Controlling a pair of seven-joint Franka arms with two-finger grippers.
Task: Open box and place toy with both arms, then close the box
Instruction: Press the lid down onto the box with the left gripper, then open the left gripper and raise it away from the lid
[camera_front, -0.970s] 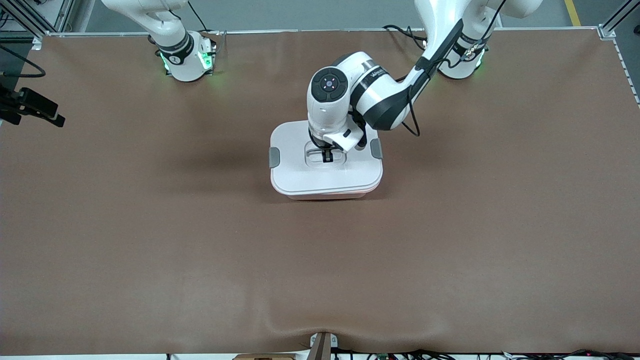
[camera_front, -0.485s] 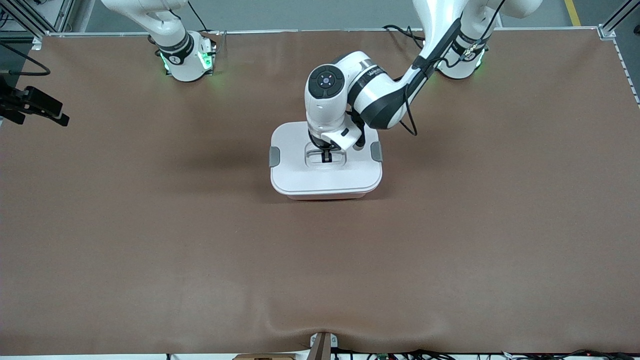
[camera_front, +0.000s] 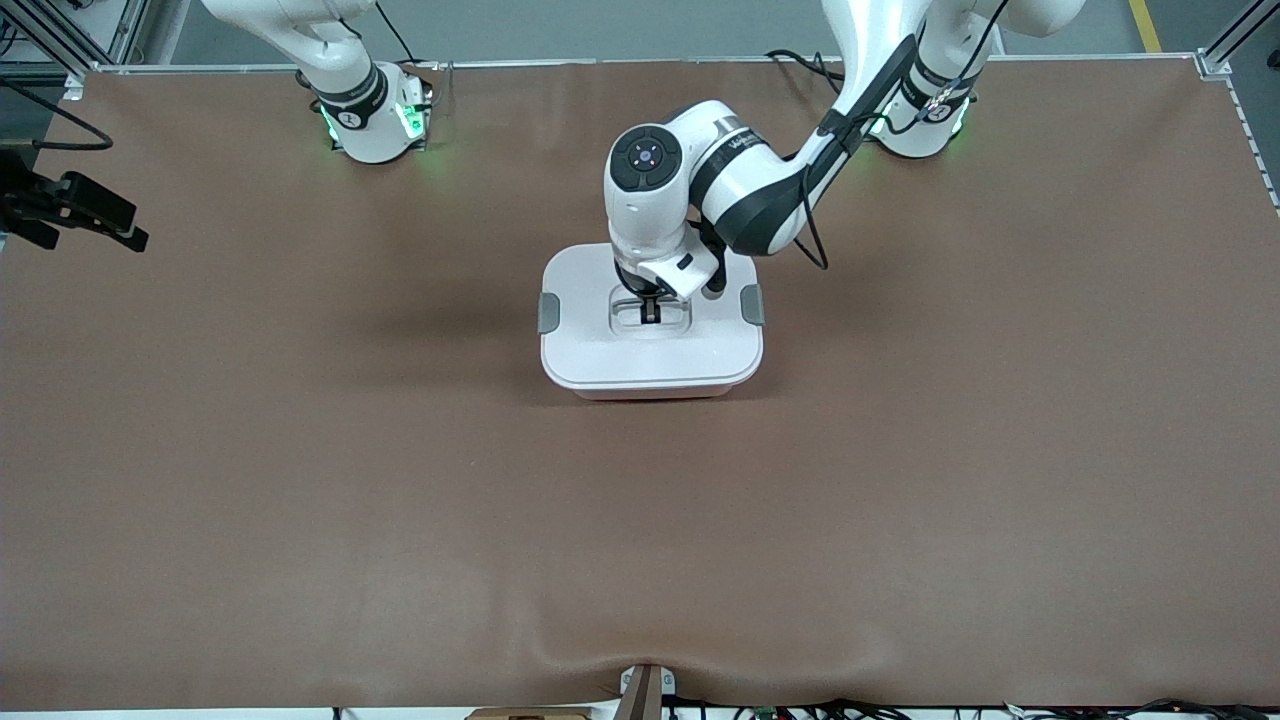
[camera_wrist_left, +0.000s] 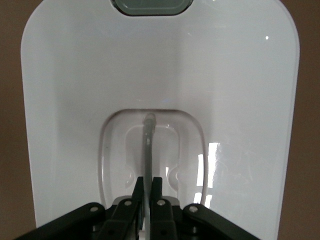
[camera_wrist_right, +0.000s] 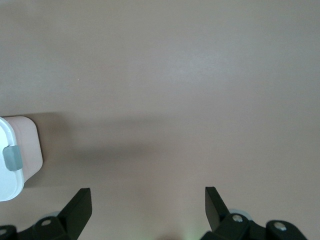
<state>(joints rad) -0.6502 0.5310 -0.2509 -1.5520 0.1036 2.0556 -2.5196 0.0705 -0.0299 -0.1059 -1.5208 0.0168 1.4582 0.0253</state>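
We judge the task to be in its closing stage. The box (camera_front: 651, 335) stands on the tabletop (camera_front: 640, 520) about midway between the two arms' ends, nearer the arm bases than the front camera. Its white lid (camera_wrist_left: 160, 80) sits flat and square on the pale pink tub, with a grey clip (camera_front: 548, 313) showing at each short side. No toy lies on the tabletop in any view. We therefore take it to be inside the box, though the lid hides the contents and we cannot confirm this.

The left hand (camera_front: 651, 312) is down in the lid's recessed centre. Its fingers (camera_wrist_left: 137, 197) are pressed together on the thin upright handle (camera_wrist_left: 148, 145) — a clamped grip, as the left wrist view shows. The right hand (camera_wrist_right: 145, 207) waits in the air over the right arm's end of the tabletop. Its fingers stand wide apart and hold nothing, and the right wrist view shows only bare tabletop and one corner of the box.

Remaining steps, as we judge them: release the handle, lift the left hand clear and, if required, press the clips home. Whether the clips are already latched cannot be told.

Differences from the earlier front views:
- The lid is unchanged; it still lies aligned with the tub.
- The left arm's wrist housing has shifted a little toward the arm bases.
- The right hand has drifted slightly — no other change there.
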